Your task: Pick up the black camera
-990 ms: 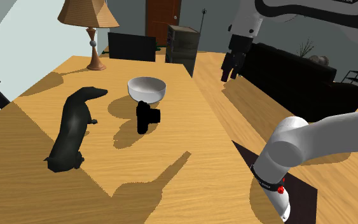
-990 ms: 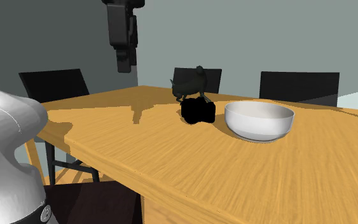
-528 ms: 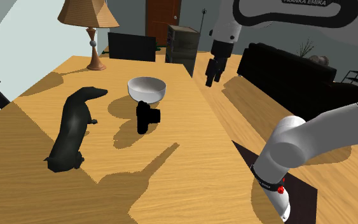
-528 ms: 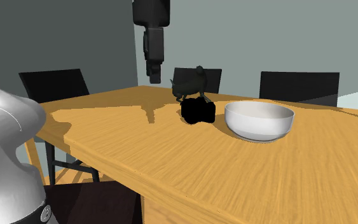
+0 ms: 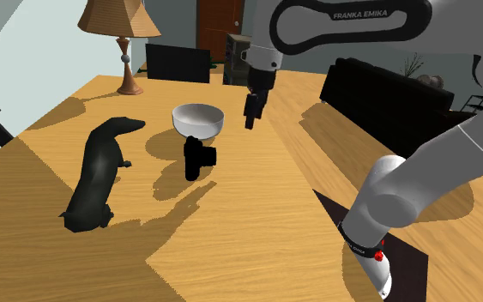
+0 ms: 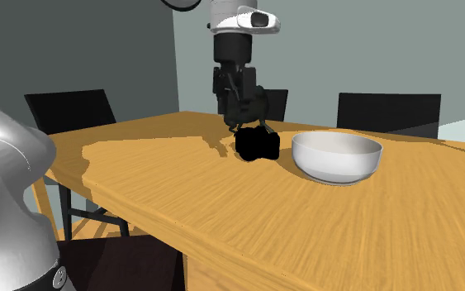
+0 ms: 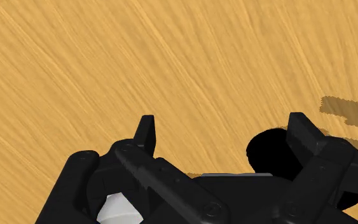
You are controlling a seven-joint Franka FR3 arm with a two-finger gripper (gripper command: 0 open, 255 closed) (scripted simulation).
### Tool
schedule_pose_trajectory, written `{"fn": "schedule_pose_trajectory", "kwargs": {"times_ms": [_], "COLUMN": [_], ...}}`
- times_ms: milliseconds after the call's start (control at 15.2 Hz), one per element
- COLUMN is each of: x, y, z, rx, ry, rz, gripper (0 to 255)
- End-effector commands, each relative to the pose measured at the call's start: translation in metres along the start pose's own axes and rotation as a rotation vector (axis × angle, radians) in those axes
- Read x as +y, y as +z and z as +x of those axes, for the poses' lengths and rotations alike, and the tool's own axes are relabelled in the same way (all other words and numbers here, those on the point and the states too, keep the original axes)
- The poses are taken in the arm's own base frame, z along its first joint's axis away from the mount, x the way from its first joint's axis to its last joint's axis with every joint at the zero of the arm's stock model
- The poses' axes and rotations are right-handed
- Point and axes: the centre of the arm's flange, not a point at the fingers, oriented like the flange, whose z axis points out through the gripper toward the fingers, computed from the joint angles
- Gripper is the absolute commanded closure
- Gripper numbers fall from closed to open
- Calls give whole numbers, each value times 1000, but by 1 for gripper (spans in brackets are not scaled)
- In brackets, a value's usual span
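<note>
Quick thoughts before I go in for this one. My tool [image 5: 250, 120] is hanging above the surface [image 5: 256, 202] with its fingers spread wide and nothing between them; in the wrist view they stand well apart over bare wood grain. The black camera [image 5: 198, 158] sits on the surface just beside the white bowl [image 5: 198, 127], on the side nearer my stand. The tool is off to the shoulder view's right of both and higher up. Through the wrist view the camera [image 7: 271, 153] shows as a dark blob near one fingertip, so I'd say I'm not centred over it yet. It's drawn flat black, so the shape is hard to read, but from the shoulder view I make out an upright body with a stubby lens poking out sideways. My guess is it's stiff, smallish and fairly light, with hard smooth sides that could slip if I pinch a corner. I'd clamp across the flat faces of the body, low and square, and stay off the round lens, since that could roll out of the grip and is probably the delicate bit. The bowl being that close is the catch, so I need to leave room for a finger on that side. The dark animal figure [image 5: 98, 172] is well apart, no worry there.
</note>
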Motion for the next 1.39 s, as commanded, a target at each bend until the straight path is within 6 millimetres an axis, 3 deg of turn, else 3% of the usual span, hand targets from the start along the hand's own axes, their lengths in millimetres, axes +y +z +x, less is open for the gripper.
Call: {"fn": "schedule_pose_trajectory", "kwargs": {"times_ms": [0, 594, 1056, 1254, 1320], "x": [-16, -93, -92, -92, -92], "y": [10, 60, 97, 100, 100], "z": [21, 100, 100, 100, 100], "rx": [1, -2, -2, -2, -2], "ry": [-55, -292, -292, -292, -292], "rz": [-10, -54, -54, -54, -54], "gripper": [0, 0, 0, 0, 255]}}
